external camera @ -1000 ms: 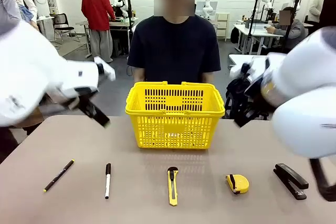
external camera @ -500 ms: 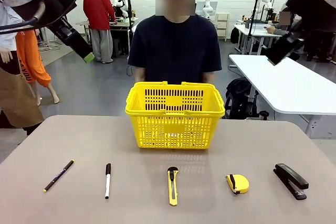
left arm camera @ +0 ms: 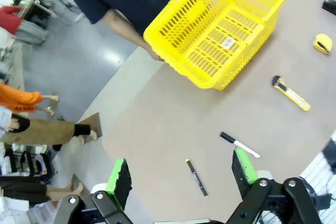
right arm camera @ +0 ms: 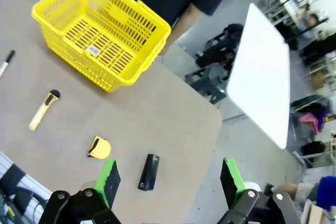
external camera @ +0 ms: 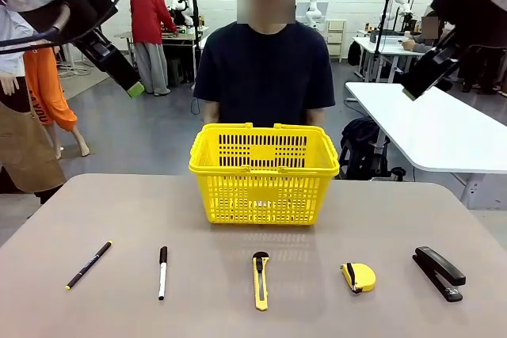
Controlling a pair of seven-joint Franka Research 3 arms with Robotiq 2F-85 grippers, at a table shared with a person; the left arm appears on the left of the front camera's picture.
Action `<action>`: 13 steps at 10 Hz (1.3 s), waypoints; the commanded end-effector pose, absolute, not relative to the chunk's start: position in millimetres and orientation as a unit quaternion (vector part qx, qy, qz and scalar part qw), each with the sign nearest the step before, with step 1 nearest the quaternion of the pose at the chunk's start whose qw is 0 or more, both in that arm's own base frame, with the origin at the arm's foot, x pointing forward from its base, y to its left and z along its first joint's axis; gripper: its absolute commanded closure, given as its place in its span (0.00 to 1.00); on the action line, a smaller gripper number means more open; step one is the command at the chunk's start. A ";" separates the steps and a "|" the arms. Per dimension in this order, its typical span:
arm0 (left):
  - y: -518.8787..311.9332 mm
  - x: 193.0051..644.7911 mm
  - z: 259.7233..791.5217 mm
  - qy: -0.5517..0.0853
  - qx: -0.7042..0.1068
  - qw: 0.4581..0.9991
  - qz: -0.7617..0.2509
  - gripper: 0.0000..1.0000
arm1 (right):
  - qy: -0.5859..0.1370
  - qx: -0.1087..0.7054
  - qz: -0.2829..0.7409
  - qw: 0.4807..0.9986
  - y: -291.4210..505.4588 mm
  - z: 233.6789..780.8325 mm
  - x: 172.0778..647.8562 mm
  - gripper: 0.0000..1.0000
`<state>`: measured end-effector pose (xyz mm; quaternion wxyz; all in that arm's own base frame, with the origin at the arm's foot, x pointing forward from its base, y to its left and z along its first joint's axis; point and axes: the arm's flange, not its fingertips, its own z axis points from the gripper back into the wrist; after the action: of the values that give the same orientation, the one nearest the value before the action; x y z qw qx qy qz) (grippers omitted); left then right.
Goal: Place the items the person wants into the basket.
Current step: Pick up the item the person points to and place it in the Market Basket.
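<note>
Basket (external camera: 264, 170) sits well below left hand (left arm camera: 179, 158) and right hand (right arm camera: 169, 163), both wide, empty.

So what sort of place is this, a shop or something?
Most likely a robotics lab rather than a shop: the left gripper and right gripper hang open over a table, a utility knife, tape measure and stapler lie in a neat row before the yellow basket, and a white work table stands behind.

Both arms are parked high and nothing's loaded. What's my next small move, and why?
Probably lower the open right gripper toward the black stapler: it lies at the right end of the row, on that arm's side, and the bright yellow plastic lattice basket holds nothing yet.
</note>
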<state>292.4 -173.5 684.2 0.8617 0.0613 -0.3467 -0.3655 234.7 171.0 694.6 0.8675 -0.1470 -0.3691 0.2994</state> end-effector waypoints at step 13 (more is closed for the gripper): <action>217.3 303.0 626.6 -0.441 -0.278 0.812 -0.262 0.00 | -0.422 0.218 0.198 0.857 -193.2 637.1 230.3 0.00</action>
<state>304.9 225.7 626.3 0.8145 -0.2806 -0.4378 -0.2574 239.0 -191.3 634.1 0.8415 0.2352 -0.4540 0.1746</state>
